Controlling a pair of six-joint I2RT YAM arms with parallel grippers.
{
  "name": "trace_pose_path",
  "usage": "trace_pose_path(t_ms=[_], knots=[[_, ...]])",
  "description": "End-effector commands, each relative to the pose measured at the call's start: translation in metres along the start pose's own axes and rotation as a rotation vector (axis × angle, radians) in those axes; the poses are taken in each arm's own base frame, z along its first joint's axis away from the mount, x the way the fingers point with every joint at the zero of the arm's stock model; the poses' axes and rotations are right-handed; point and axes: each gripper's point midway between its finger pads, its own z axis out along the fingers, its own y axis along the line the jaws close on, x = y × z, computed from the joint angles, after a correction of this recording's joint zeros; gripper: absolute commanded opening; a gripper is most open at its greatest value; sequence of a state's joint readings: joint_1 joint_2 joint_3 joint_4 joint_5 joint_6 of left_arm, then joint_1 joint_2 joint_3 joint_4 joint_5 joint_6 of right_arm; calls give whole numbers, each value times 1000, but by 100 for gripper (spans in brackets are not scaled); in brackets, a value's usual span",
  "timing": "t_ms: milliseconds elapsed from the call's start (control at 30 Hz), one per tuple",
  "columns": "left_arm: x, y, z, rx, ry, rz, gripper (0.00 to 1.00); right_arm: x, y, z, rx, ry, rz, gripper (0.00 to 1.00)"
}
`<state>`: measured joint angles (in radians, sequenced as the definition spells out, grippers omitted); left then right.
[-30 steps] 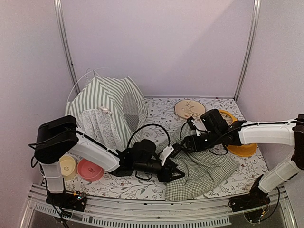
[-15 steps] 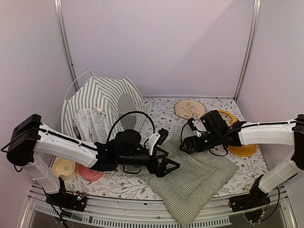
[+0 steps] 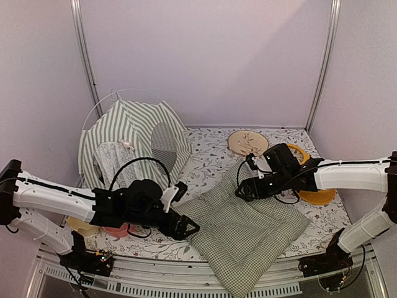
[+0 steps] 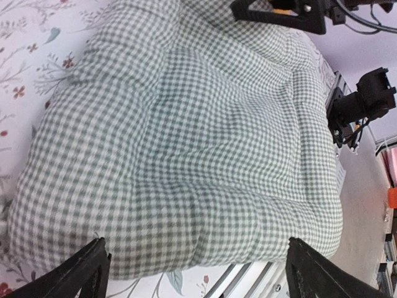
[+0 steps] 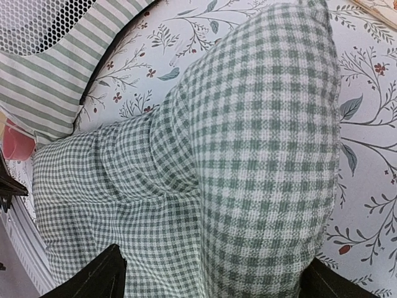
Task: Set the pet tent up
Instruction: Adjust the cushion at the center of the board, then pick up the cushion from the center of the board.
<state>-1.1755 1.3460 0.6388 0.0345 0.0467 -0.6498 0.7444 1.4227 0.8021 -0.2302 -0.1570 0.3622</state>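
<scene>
Sliding the checked cushion (image 3: pixel 248 226) into the pet tent (image 3: pixel 133 133) looks like the step in hand, and that is a judgement only; the tent stands upright at the back left of the table (image 3: pixel 211 152), close beside the cushion, which lies spread at the front centre.

The left gripper (image 3: pixel 188 208) hangs at the cushion's near-left corner with its jaws spread wide and nothing between them. The right gripper (image 3: pixel 243 180) straddles a raised fold at the far edge, also spread wide; a gap shows beside one finger, so I judge it is not pinching.

To do it well, take two adjacent corners low and firmly; drag rather than lift, so the padding does not fold over. Aim for the side with the lace curtain (image 3: pixel 115 162); approach slowly, since the thin poles (image 3: pixel 102 108) probably give little resistance to a shove. Watch the pink bowl (image 3: pixel 115 228) just beside the left arm.
</scene>
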Motion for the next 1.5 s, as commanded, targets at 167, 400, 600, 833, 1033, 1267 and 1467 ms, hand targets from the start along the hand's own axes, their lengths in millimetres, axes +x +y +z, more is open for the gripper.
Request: trace_pose_path(t_ms=[167, 400, 600, 833, 1033, 1267, 1467], knots=[[45, 50, 4, -246, 131, -105, 100, 5, 0, -10, 15, 3, -16, 86], [27, 45, 39, -195, 78, -70, 90, 5, 10, -16, -14, -4, -39, 81], [-31, -10, 58, -24, -44, 1, 17, 5, 25, -20, -58, -9, -55, 73], [-93, -39, 63, 24, -162, 8, 4, 12, 61, -12, -169, 39, -96, 75], [-109, -39, 91, 43, -152, -34, 2, 27, 72, -7, -215, 68, -79, 87], [-114, -30, 112, 82, -152, -98, 1, 31, 77, -5, -270, 53, -52, 91], [-134, -24, 113, 155, -181, -160, 0, 47, 69, 0, -253, 77, -75, 91]])
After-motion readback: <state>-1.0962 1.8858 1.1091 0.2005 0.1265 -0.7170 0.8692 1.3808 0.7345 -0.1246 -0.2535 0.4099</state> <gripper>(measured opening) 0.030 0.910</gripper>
